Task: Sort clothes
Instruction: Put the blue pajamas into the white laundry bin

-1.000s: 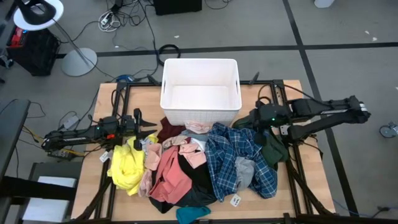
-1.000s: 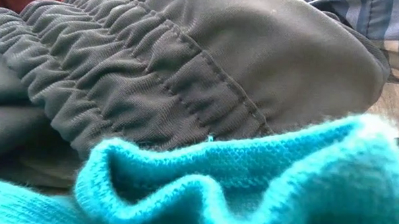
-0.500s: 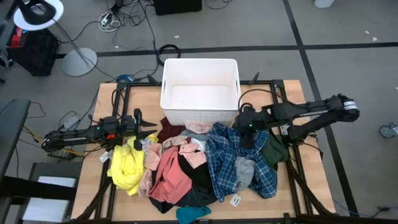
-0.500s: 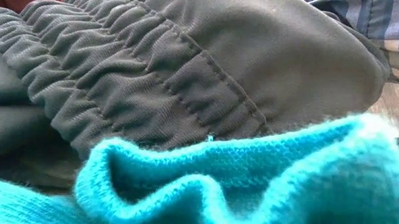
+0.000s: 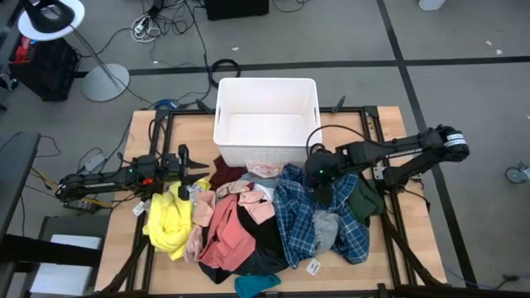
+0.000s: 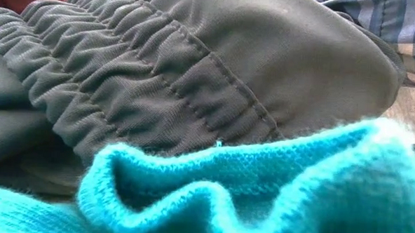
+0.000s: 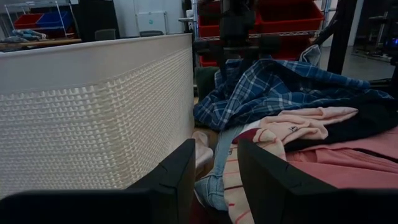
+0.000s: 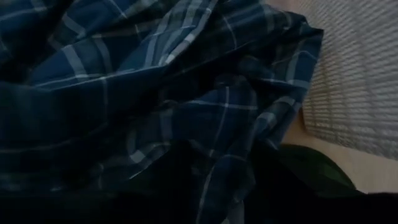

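Observation:
The clothes lie heaped on the table in front of a white bin [image 5: 267, 80]. They include a yellow garment [image 5: 166, 223], a salmon pink one [image 5: 224, 236], a maroon one [image 5: 225, 174], a blue plaid shirt [image 5: 298, 211], a dark green piece [image 5: 366, 199] and a teal knit [image 5: 257, 285]. My left gripper [image 5: 192, 172] stands open at the heap's left edge, next to the yellow garment, with nothing between its fingers [image 7: 186, 177]. My right gripper [image 5: 320, 184] is low over the plaid shirt [image 8: 155, 93], close to the bin's right front corner.
The bin's wall [image 7: 93, 118] stands close beside my left gripper. The low view is filled by a dark grey elastic waistband [image 6: 195, 67] and the teal knit [image 6: 260, 196]. Bare wood shows at the table's right edge [image 5: 410, 207]. Cables and a lamp base lie on the floor beyond.
My right gripper has moved toward the table's left edge and a little nearer. It has come from beside the bin's right front corner down over the blue plaid shirt. The clothes lie as before.

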You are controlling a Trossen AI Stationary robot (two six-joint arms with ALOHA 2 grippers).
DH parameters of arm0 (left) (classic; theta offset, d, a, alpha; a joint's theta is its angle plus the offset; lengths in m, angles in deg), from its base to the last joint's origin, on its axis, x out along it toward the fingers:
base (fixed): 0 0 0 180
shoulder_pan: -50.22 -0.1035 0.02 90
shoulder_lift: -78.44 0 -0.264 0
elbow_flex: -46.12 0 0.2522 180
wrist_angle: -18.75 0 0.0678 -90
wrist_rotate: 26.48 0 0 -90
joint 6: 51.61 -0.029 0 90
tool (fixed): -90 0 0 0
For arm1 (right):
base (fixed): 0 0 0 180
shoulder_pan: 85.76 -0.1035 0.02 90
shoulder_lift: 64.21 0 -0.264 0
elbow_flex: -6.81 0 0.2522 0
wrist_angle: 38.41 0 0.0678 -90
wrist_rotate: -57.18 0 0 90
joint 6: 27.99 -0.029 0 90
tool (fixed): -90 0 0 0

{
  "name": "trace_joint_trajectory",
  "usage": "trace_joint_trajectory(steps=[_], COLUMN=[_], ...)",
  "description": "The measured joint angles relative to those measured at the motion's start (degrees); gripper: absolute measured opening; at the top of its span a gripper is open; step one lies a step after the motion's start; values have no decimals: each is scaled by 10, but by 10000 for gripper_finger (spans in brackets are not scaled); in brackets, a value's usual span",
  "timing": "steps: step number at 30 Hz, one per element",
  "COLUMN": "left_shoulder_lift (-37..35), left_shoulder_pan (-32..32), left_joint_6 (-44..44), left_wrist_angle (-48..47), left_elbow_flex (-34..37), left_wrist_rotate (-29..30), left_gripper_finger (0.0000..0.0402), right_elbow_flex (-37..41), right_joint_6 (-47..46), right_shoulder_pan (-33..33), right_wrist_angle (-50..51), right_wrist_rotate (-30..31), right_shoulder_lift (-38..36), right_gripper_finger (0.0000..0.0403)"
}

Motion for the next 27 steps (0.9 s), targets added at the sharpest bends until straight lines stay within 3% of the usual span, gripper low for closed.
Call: trace_joint_trajectory(steps=[3, 8, 15, 27], left_shoulder_lift=[0, 0, 0, 0], left_shoulder_pan=[0, 0, 0, 0], left_joint_6=[0, 0, 0, 0], left_wrist_angle=[0, 0, 0, 0], left_elbow_flex=[0, 0, 0, 0], left_wrist_rotate=[0, 0, 0, 0], left_gripper_finger=[127, 127, 127, 127], right_elbow_flex=[0, 0, -13, -142], right_joint_6=[11, 13, -10, -23], right_shoulder_pan=[0, -5, -18, -55], right_wrist_angle=[-8, -13, -18, 26], right_wrist_rotate=[-9, -9, 13, 80], right_shoulder_lift=[19, 42, 23, -9], right_gripper_finger=[133, 17, 6, 2])
